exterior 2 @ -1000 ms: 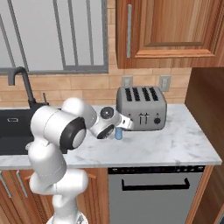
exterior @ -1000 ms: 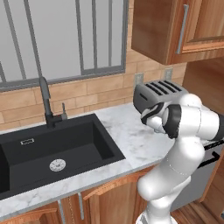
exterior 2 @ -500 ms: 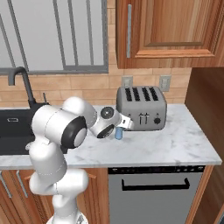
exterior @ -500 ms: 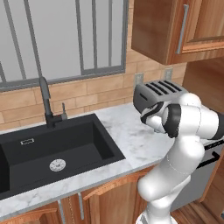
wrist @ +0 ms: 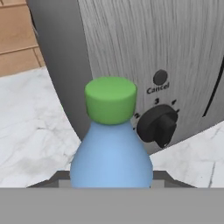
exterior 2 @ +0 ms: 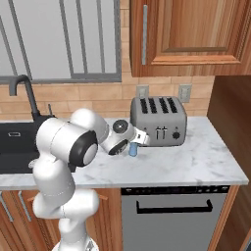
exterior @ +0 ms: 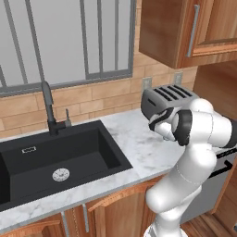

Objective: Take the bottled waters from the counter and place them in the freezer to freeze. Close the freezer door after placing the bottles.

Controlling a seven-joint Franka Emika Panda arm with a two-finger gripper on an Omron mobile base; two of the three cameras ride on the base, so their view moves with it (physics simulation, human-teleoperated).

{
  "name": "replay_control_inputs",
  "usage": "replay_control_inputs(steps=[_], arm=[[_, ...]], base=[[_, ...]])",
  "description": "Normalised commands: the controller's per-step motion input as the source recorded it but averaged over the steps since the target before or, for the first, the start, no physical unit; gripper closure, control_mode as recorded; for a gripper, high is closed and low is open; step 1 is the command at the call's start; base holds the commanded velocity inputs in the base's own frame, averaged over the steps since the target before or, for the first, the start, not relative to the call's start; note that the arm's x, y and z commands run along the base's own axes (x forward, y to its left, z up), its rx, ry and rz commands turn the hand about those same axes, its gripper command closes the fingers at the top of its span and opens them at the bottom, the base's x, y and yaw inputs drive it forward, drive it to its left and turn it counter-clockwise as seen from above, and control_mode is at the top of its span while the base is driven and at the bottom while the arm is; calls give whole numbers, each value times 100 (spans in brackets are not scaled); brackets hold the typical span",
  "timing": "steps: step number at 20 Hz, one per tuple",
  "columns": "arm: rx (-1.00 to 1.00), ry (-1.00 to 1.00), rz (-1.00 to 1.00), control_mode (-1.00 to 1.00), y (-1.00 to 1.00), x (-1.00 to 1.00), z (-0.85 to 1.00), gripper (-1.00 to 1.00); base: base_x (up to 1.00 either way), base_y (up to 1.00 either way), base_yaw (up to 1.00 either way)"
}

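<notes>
A small bottled water (wrist: 111, 148) with a green cap and blue body stands upright on the marble counter (exterior 2: 186, 162), just in front of the toaster. In the right base view the same bottle (exterior 2: 133, 149) shows as a blue sliver under the hand. My gripper (wrist: 111, 181) reaches low over the counter and is shut on this bottle, with a dark finger against each side of its body. The fingertips (wrist: 49, 178) are mostly cut off at the bottom of the hand view. The freezer and its door are out of view.
A grey four-slot toaster (exterior 2: 158, 120) stands right behind the bottle, with its knob (wrist: 157, 124) close to the bottle's shoulder. A black sink (exterior: 55, 152) with a dark faucet (exterior: 48, 109) lies to the left. A steel dishwasher (exterior 2: 176, 215) sits under the counter, and wooden cabinets (exterior 2: 191, 29) hang above.
The jaws have closed in on the green-capped bottle. The arm, the bottle and the base stay where they were.
</notes>
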Motion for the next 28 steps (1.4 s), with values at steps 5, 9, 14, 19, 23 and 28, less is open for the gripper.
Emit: replay_control_inputs(steps=[5,9,14,19,23,28], arm=[[0,-3,0,-100,0,-35,40,100],[0,-8,8,-100,0,-77,82,100],[-1,-17,19,-100,25,-99,96,100],[-2,-4,18,-100,34,-44,100,100],[0,28,16,-100,13,-7,100,100],[3,14,15,-100,8,-70,68,100]], base=[[0,0,0],[0,0,0],[0,0,0],[0,0,0],[0,0,0],[0,0,0]])
